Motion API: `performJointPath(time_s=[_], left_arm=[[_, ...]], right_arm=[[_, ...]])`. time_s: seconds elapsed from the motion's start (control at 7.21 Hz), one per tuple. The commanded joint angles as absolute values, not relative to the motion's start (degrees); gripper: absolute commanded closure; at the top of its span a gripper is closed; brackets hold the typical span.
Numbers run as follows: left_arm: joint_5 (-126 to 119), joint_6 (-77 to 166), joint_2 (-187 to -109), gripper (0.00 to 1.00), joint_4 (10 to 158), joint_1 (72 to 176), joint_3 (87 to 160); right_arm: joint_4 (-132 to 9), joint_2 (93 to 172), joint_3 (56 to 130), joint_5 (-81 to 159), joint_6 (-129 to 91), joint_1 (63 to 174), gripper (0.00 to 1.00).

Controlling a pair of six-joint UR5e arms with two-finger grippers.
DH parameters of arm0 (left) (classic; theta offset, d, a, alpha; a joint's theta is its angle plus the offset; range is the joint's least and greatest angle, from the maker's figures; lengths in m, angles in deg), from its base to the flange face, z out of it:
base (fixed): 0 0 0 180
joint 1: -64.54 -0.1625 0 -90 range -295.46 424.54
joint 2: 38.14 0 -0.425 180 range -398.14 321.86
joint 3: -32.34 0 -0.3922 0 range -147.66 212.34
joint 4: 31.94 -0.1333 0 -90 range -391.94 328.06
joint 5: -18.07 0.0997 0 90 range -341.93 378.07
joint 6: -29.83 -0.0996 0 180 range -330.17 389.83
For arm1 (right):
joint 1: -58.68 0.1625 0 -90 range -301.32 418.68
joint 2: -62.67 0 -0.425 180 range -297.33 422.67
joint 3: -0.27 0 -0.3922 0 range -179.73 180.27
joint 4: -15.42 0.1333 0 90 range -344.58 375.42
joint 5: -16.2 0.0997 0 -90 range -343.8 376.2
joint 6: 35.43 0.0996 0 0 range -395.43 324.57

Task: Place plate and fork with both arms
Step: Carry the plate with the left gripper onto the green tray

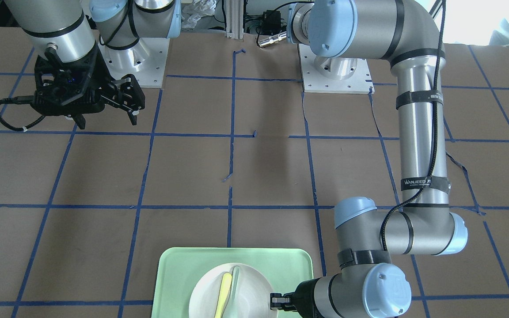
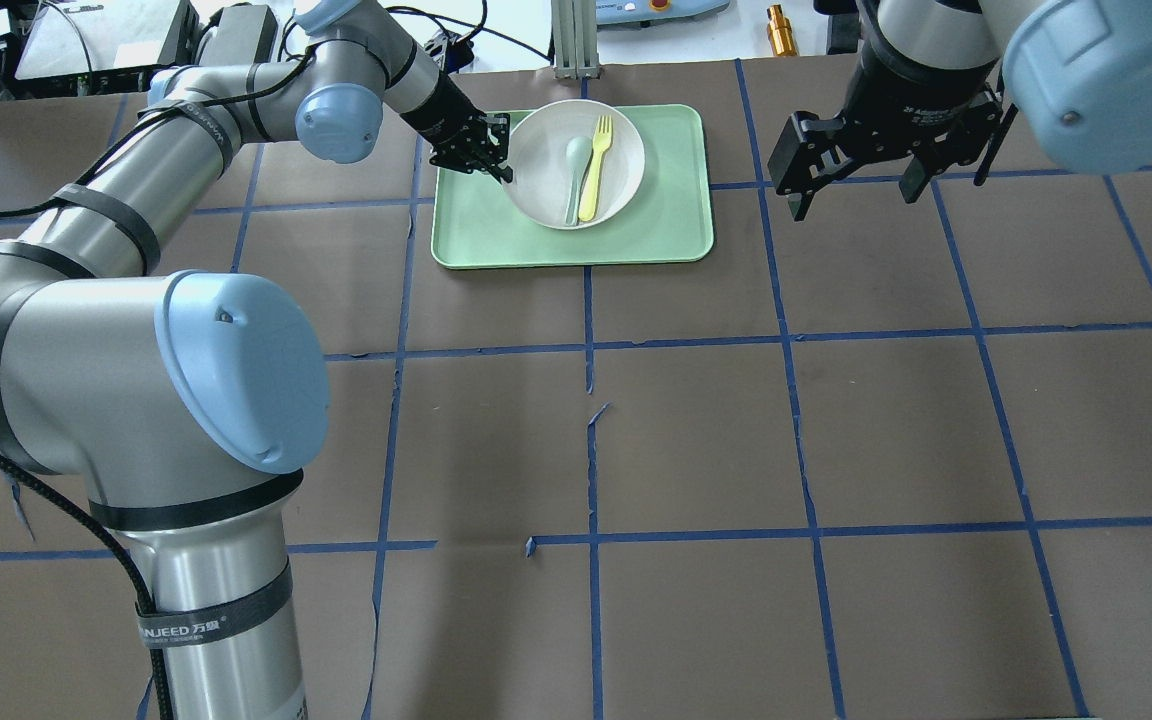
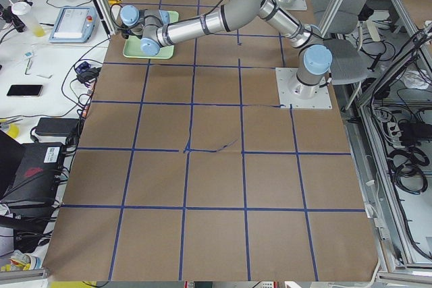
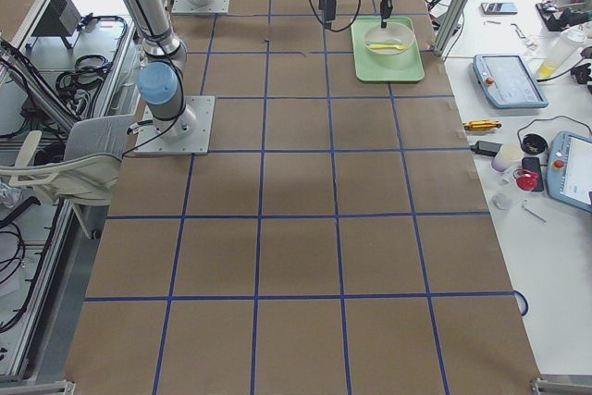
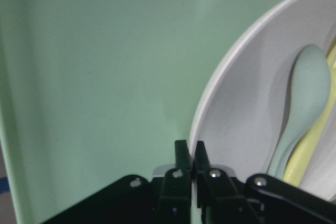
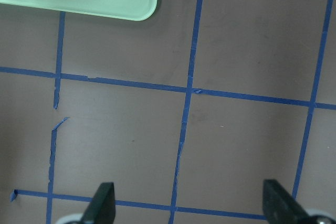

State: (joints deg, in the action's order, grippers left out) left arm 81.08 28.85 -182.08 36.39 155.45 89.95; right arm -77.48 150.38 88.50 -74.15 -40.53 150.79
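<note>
The off-white plate [image 2: 546, 150] lies on the mint-green tray [image 2: 666, 220] at the table's far edge. The yellow fork [image 2: 596, 165] lies in the plate beside a pale grey-green spoon [image 2: 574, 170]. My left gripper [image 2: 501, 165] is at the plate's left rim. In the left wrist view the gripper [image 5: 191, 153] is shut on the rim of the plate [image 5: 247, 103], and the fork [image 5: 315, 140] shows at the right edge. My right gripper [image 2: 851, 195] is open and empty above the table, to the right of the tray. It also shows in the front view [image 1: 106, 119].
The brown table is marked with a grid of blue tape. The tray [image 1: 184, 269] sits at the operators' edge. The right wrist view shows the tray's corner [image 6: 131, 3] and bare table below the open fingers [image 6: 102, 203]. Screens and tools lie on side benches beyond the table.
</note>
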Motion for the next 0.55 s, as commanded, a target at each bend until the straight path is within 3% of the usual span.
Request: performJointPath(time_s=[0.0,0.14,0.28,0.42], left_arm=[[81.2,28.5,-182.8,0.93,35.8,155.4,89.6],[80.6,29.4,-182.6,0.26,33.7,155.4,90.3],[80.6,29.3,-181.8,0.0,33.0,155.4,91.3],[80.5,29.4,-180.3,0.0,32.9,155.3,92.8]], right_arm=[[-77.5,150.4,88.5,-74.2,-40.5,150.8,0.0],[-77.5,150.4,88.5,-74.2,-40.5,150.8,0.0],[-77.5,150.4,88.5,-74.2,-40.5,150.8,0.0],[-77.5,150.4,88.5,-74.2,-40.5,150.8,0.0]])
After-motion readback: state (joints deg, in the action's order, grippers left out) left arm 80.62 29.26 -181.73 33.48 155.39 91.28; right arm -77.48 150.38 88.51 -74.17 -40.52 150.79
